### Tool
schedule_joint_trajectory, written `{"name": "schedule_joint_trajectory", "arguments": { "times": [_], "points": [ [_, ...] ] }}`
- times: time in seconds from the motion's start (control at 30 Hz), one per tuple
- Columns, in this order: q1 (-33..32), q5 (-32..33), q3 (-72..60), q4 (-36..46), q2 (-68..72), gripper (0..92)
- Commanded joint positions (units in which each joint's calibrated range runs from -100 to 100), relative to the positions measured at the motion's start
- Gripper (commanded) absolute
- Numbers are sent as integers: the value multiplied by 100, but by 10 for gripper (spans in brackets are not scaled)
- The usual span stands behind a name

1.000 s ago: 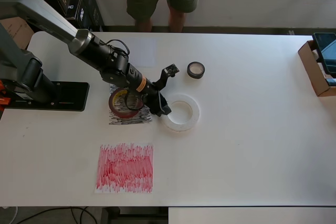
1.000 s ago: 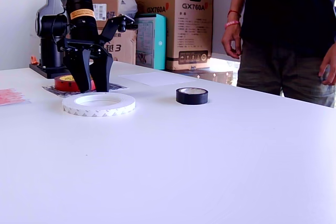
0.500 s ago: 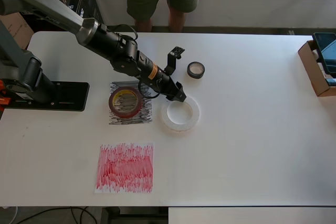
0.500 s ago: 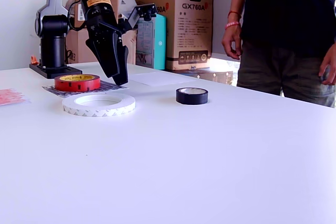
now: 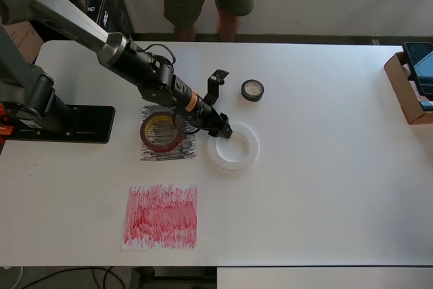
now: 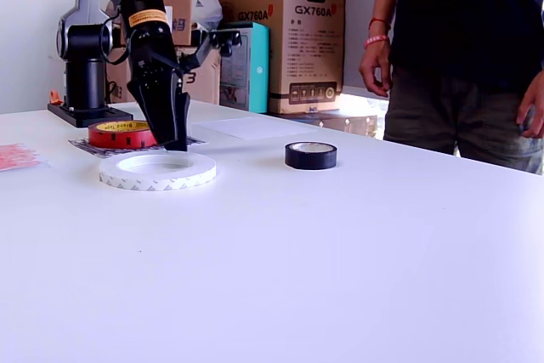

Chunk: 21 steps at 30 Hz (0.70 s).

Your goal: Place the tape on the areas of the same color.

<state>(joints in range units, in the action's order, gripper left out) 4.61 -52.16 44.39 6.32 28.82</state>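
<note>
The end effector (image 5: 220,128) points down at the far-left rim of the white ring (image 5: 233,147) as the overhead view shows it, its tip at or just above that rim; contact cannot be confirmed. Its fingers have nothing between them, though the exterior view does not settle how they are set, so open or closed cannot be told. The white ring lies flat on the bare counter (image 5: 325,167), on no sheet. Just to its left in the overhead view, the red ring (image 5: 161,132) lies flat on the black sheet (image 5: 168,149). The black roll (image 5: 252,90) stands beyond the white ring, apart from it. The red sheet (image 5: 161,216) lies nearer the camera-side edge, bare. A white sheet (image 5: 177,67) lies beyond the black sheet.
</note>
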Motion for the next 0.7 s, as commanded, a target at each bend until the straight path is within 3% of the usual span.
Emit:
{"name": "schedule_joint_trajectory", "arguments": {
  "times": [0.0,0.5,0.67],
  "points": [
    [35,-14,37,68,-28,646],
    [122,43,227,68,-10,626],
    [130,60,255,68,-10,423]
  ]
}}
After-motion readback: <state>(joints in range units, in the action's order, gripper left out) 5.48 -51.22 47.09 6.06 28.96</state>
